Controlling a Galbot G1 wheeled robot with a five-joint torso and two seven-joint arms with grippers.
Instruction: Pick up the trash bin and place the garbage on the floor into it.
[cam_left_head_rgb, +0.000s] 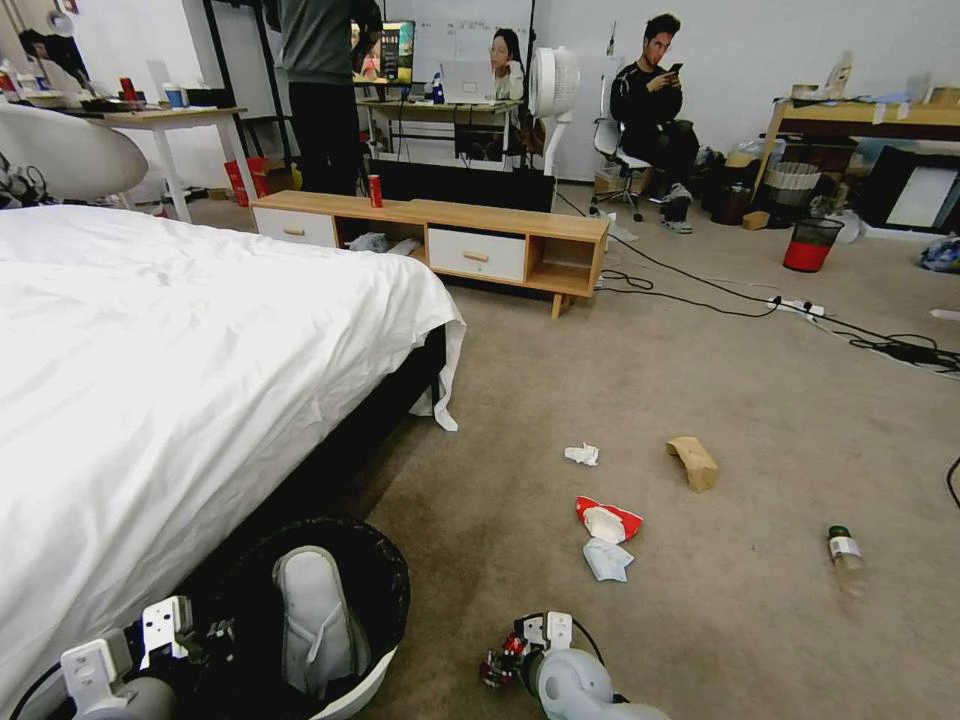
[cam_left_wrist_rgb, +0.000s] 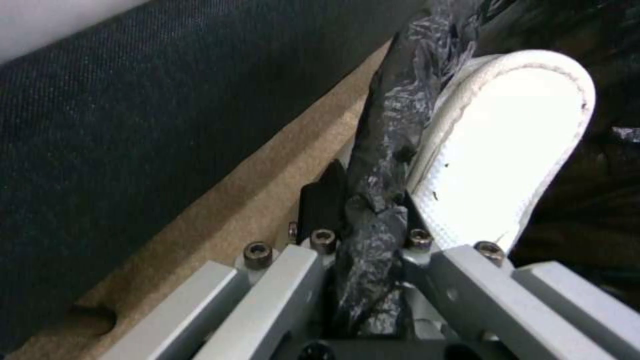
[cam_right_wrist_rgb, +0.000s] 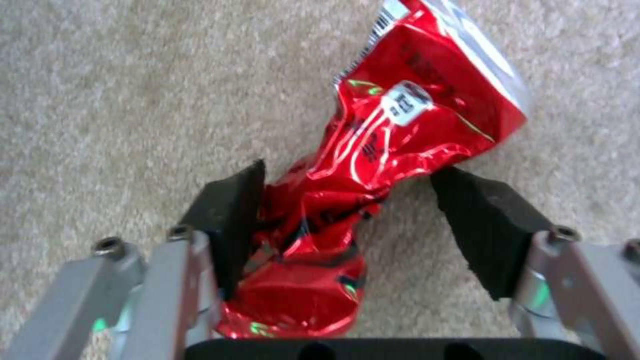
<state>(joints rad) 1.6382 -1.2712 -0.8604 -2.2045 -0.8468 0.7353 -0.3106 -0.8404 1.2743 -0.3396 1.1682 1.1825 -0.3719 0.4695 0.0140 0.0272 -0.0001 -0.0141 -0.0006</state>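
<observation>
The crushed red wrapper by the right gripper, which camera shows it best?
The right wrist view: the crushed red wrapper lies on the carpet between the open right gripper fingers, touching one. The head view shows just a red glimpse near that gripper.

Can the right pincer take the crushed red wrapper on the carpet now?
Probably yes: the right pincer is open around the crushed red wrapper, one pad touching it, nothing between.
</observation>
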